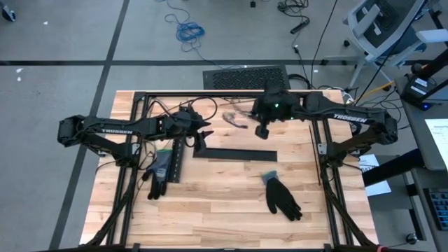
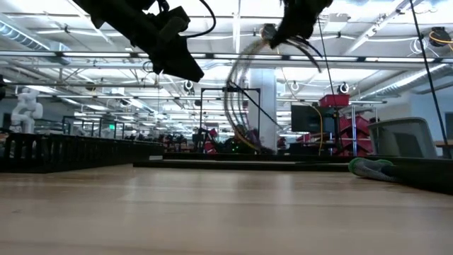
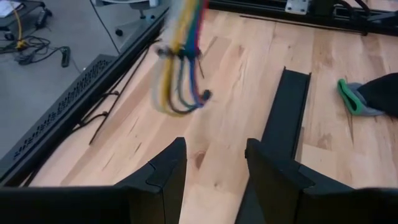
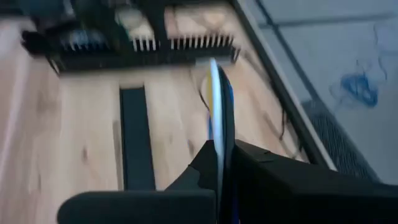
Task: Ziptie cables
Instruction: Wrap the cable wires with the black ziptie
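Observation:
The cables (image 3: 180, 68), a bundle of yellow, blue, grey and white wires, hang in a loop between my two arms, above the far middle of the table (image 1: 210, 210). My right gripper (image 4: 219, 155) is shut on them. In the high view the bundle (image 1: 236, 120) shows just left of that gripper (image 1: 262, 131). My left gripper (image 3: 214, 165) stands open with nothing between its fingers. It points at the loop from the table's left, a short way off. In the low view both grippers are raised, the left (image 2: 185, 67) and the right (image 2: 294, 28), and the cables (image 2: 237, 99) curve down from the right one. My right gripper pinches the cable bundle between its two fingers (image 4: 261, 168). The wires (image 4: 216, 106) run straight out past the fingertips, along the fingers. The fingers slant down from the table's right. The bundle curves down below them in a loop (image 2: 233, 106); whether its lower end touches the table I cannot tell.
A plain black strip (image 1: 238, 154) lies at the table's middle, and a slotted one runs along under my left gripper. One dark glove (image 1: 159, 173) lies at the left and one (image 1: 283, 198) near the right front. A black frame (image 1: 140, 98) borders the table.

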`<state>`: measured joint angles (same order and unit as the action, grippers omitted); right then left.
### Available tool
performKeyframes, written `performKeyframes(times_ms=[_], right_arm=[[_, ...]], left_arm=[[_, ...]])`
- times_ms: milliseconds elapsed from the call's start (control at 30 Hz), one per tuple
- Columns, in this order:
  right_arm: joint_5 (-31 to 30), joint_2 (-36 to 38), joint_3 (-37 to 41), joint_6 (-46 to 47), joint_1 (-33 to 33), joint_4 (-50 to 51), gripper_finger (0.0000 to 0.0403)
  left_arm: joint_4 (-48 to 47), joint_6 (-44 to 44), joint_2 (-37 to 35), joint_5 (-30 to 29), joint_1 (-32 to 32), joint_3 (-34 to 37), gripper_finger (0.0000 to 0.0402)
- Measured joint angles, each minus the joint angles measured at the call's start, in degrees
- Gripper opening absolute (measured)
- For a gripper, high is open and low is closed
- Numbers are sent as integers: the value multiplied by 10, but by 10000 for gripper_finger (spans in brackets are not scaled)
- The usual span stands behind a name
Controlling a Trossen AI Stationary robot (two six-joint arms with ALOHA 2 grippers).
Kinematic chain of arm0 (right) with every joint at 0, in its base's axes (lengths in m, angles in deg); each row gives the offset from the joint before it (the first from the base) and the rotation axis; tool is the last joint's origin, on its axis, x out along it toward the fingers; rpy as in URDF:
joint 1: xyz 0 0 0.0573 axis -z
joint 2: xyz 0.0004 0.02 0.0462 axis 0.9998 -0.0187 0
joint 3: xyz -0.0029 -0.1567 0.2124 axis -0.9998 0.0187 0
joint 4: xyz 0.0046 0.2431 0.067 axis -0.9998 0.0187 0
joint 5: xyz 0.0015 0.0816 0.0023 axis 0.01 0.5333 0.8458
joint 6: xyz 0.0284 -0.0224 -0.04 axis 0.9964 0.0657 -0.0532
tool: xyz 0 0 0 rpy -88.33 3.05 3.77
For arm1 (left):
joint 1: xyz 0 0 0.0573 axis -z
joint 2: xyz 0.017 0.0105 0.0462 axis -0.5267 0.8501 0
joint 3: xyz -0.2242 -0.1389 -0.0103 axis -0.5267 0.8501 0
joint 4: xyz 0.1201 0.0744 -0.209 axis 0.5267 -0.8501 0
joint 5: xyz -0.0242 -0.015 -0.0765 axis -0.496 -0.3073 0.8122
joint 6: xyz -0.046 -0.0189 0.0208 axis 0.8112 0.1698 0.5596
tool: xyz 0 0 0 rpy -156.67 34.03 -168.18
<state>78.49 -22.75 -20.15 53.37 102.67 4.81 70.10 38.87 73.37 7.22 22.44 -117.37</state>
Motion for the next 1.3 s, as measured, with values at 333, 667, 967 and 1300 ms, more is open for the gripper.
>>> performKeyframes(times_ms=[333,667,967,1300], right_arm=[[0,6,-1,-27,-6,105,0],[-9,13,1,22,-1,51,0],[4,-12,-1,7,2,30,0],[16,-17,0,9,2,19,0]], left_arm=[[-3,-5,0,-1,0,0,164],[10,-20,0,0,-1,0,164],[192,-54,14,-1,-25,0,164],[185,-26,38,86,-66,-5,193]])
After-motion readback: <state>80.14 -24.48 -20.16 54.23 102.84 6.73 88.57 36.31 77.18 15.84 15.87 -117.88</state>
